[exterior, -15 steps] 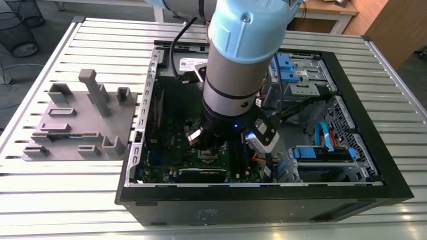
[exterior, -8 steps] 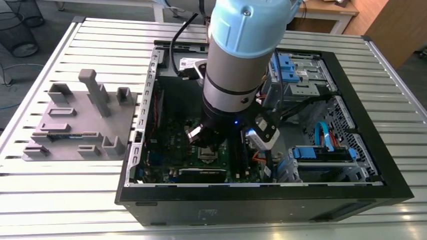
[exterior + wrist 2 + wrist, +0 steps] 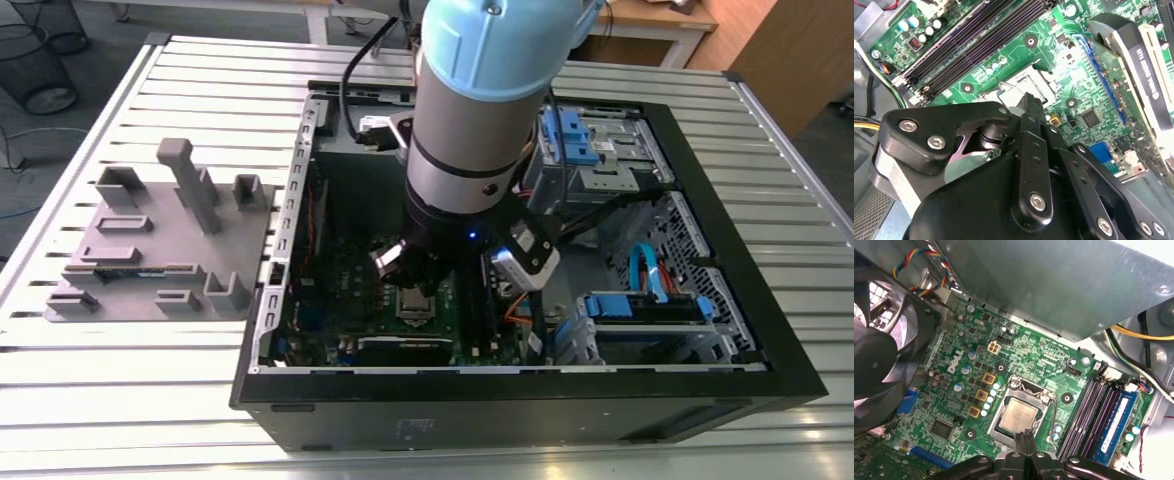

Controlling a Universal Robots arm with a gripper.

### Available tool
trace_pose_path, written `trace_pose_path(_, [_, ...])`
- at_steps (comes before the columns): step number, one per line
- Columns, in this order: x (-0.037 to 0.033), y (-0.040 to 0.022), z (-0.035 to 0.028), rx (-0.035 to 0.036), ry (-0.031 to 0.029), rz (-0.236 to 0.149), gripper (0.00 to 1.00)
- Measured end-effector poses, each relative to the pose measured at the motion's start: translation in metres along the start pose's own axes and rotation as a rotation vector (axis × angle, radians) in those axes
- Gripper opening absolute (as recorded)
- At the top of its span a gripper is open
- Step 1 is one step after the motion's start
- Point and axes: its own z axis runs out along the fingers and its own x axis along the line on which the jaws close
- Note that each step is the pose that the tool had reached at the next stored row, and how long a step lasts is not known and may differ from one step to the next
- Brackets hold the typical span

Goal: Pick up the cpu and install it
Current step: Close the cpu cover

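The cpu [image 3: 1021,412], a small square chip with a silvery-grey top, lies flat inside the silver-framed socket [image 3: 1030,385] on the green motherboard [image 3: 954,405]. The socket's frame stands open around it. My gripper [image 3: 1025,437] hangs just above the socket's near edge, its two black fingers pressed together with nothing between them. In the second wrist view the gripper [image 3: 1032,102] points down at the socket [image 3: 1021,82]. In the exterior view the arm reaches down into the open computer case [image 3: 534,385], with the gripper [image 3: 411,282] over the board's middle.
Dark memory slots [image 3: 1094,410] and a blue memory stick [image 3: 1114,427] run beside the socket. A case fan [image 3: 874,355] and a graphics card [image 3: 1141,55] stand close by. Loose cables [image 3: 1134,335] lie along the case wall. A grey fixture plate [image 3: 147,240] sits on the slatted table.
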Motion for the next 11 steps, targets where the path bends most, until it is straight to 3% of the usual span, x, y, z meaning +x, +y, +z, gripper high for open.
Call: trace_pose_path(11, [-0.0028,0.0074,-0.0074,0.0001,0.0001,0.000,0.11])
